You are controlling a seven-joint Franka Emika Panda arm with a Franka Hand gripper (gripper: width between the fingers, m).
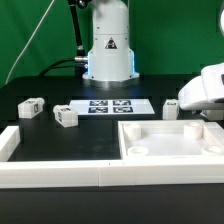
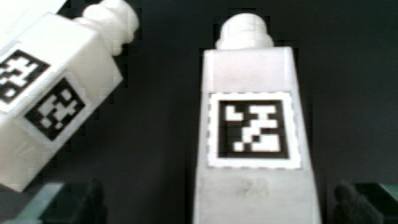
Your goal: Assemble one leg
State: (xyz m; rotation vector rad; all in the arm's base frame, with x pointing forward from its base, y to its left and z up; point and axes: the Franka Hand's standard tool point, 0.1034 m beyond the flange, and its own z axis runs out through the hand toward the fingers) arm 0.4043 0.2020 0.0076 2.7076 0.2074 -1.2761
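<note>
Wrist view: leg (image 2: 249,120), a white block with a rounded peg at one end and one black-and-white tag facing the camera, lying on the black table (image 2: 164,110). Gripper (image 2: 217,203) spread wide and holding nothing; its dark fingertips (image 2: 368,200) stand one on each side of the leg, both clear of it. Second leg (image 2: 45,90), same make, two tags showing, lies just beside the first, tilted relative to it and not touching it. Exterior view: third leg (image 1: 30,106) and fourth leg (image 1: 65,116) lie near each other at the exterior view's left. Marker board (image 1: 118,106) lies flat in the middle, before the robot base (image 1: 108,45). A further leg (image 1: 172,108) sits just beside the arm's white hand at the exterior view's right; whether it is one of the wrist-view pair cannot be told. White tray (image 1: 170,142) lies in front of it.
</note>
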